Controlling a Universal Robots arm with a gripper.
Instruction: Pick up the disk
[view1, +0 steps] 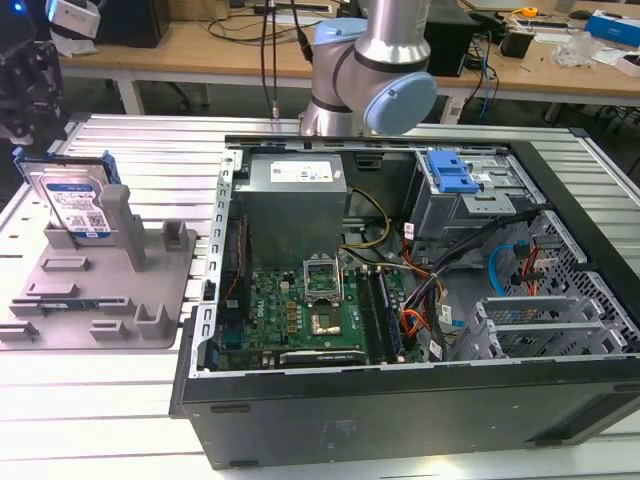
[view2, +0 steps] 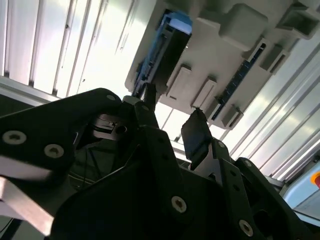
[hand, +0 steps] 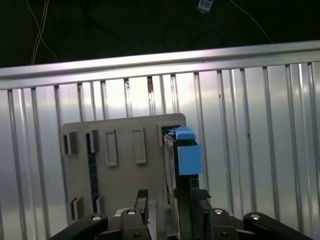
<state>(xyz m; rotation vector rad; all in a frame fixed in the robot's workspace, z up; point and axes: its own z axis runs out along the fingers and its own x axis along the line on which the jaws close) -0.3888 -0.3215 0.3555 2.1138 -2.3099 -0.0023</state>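
Found the disk (view1: 72, 205) standing on edge in the tray (view1: 150, 305) at the upper left of the exterior view, just beside a grey post (view1: 118, 215), label toward the camera; saw the gripper (view2: 173, 107) hanging above it, clear of it, spread open and holding nothing; judged the fingers (view2: 196, 135), in both wrist views, to be set roughly either side of the thin edge with its blue rail (hand: 188, 159), not yet around it. Feared toppling the disk by landing a fingertip on its top edge or on the post through a skewed descent; feared losing it by closing on the blue rail rather than the flat faces; feared dragging the tray up as well through a tight fit, seeing no clamp pinning the tray to the ribbed table (view1: 150, 150).
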